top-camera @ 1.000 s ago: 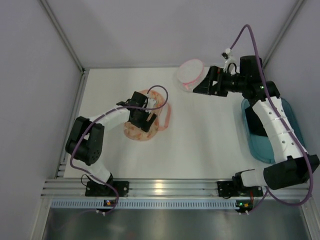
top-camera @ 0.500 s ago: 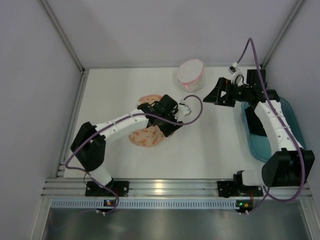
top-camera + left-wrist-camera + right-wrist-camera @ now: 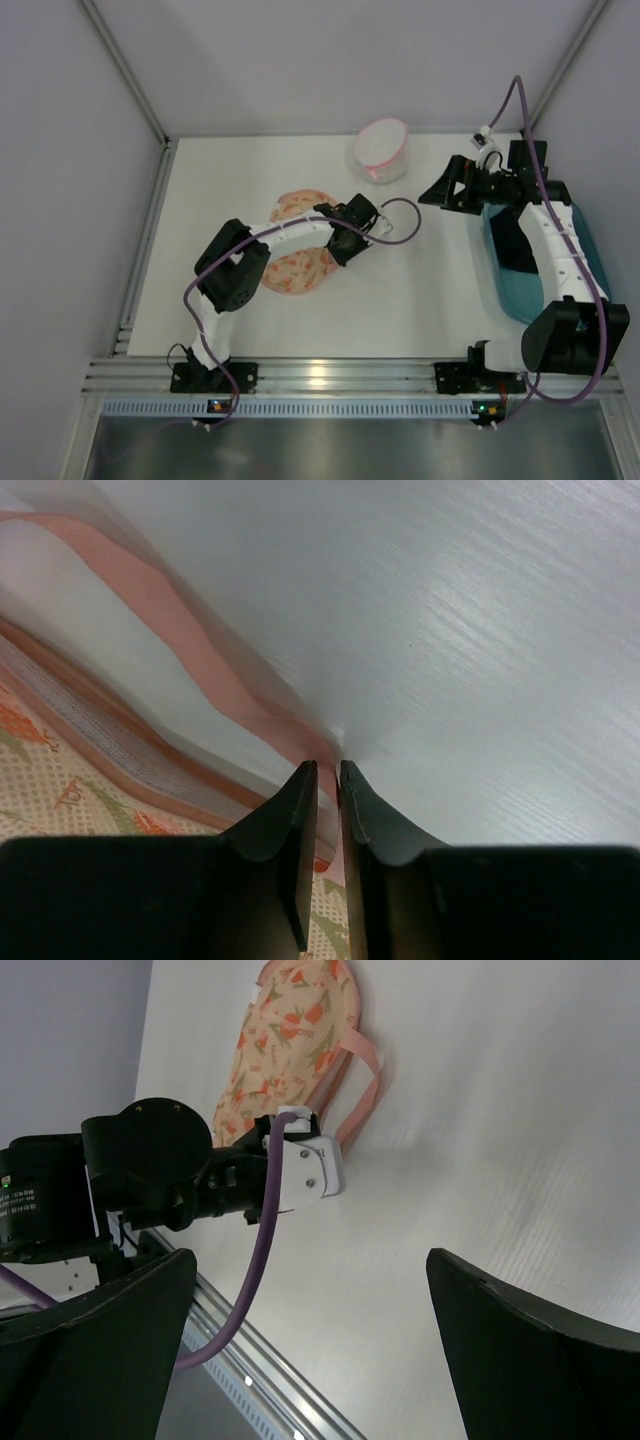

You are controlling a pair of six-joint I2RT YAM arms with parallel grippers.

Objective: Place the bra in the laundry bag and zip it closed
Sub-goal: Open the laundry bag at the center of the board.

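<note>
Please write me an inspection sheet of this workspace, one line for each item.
Surface: white table, pale wood grain.
Job's things: laundry bag lies left of centre; bra not clearly seen.
Clutter: white pouch at the back; teal tub on the right, partly under the right arm.
End effectors: left end effector closed on the bag's pink trim; right end effector open, holding nothing.
Cables: purple cables loop at both wrists.
Surroundings: grey walls; metal rail at the near edge.

1. A white table (image 3: 430, 280) with a faint wood grain fills the middle.
2. Plain pale grey walls (image 3: 330, 60) stand behind the table and at both of its sides.
3. Thin metal posts (image 3: 125, 72) rise from its far corners.
4. An aluminium rail (image 3: 330, 372) runs along its near edge and reflects light.
</note>
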